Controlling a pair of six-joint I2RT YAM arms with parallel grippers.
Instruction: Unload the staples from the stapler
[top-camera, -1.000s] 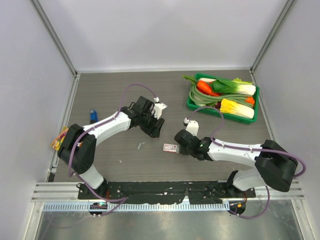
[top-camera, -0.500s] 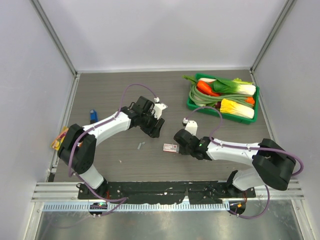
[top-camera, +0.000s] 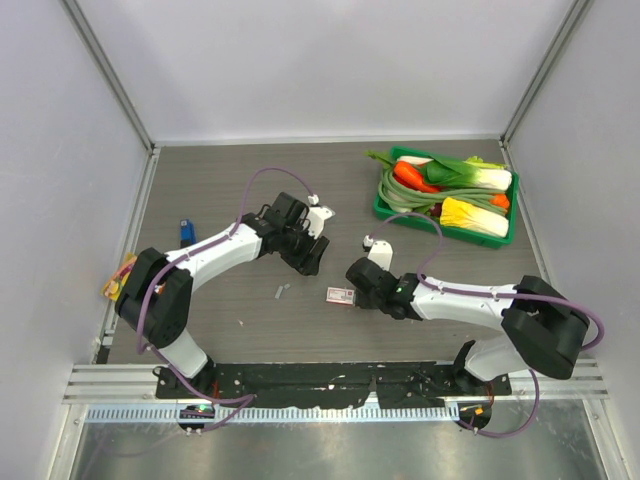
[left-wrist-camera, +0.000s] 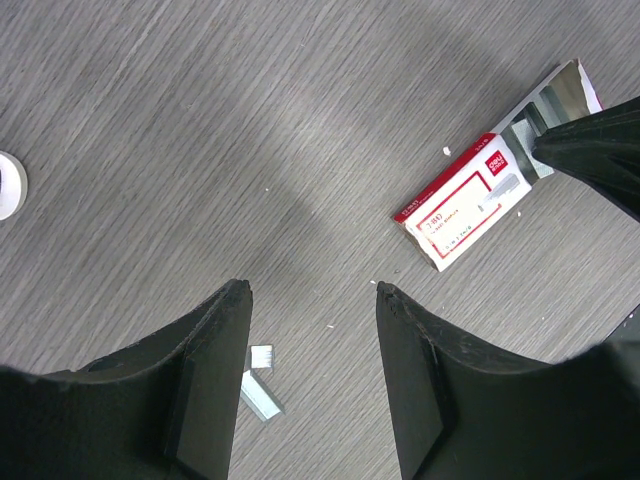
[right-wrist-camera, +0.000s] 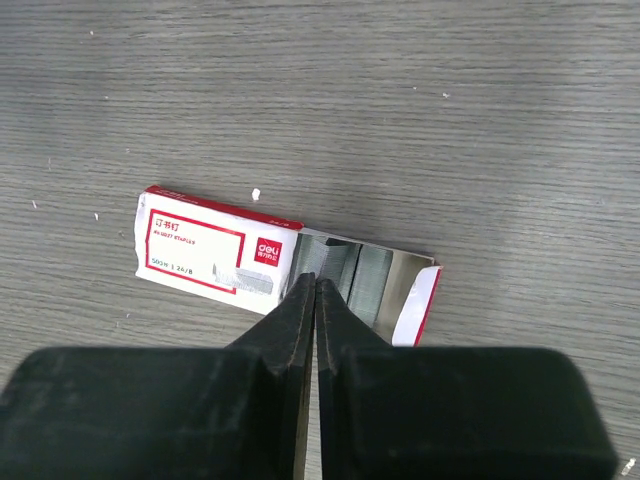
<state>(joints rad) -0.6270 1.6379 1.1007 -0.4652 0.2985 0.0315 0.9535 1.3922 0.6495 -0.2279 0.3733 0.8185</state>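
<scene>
Stapler (top-camera: 186, 232) looks like that little blue thing way over on the left side of the surface (top-camera: 230, 180), long axis pointing roughly away from the robot. It's well apart from both tools, and nothing is touching it. The left arm (top-camera: 215, 255) is clearly the nearer one, so any move on the stapler is probably its job.

The left tool (left-wrist-camera: 312, 288) hangs released, fingers spread with nothing between them, pointing down at bare surface. A short loose strip of staples (left-wrist-camera: 262, 385) lies just beside its left finger, between the two arms.

The right arm (top-camera: 470, 300) is stretched low toward the middle. The right tool (right-wrist-camera: 314, 282) is clenched, fingers pressed together, with the tips right at the open end of the red-and-white staple box (right-wrist-camera: 210, 252), which lies left-to-right on the surface. Can't tell if it's pinching a thin strip or just touching the staples in the tray.
</scene>
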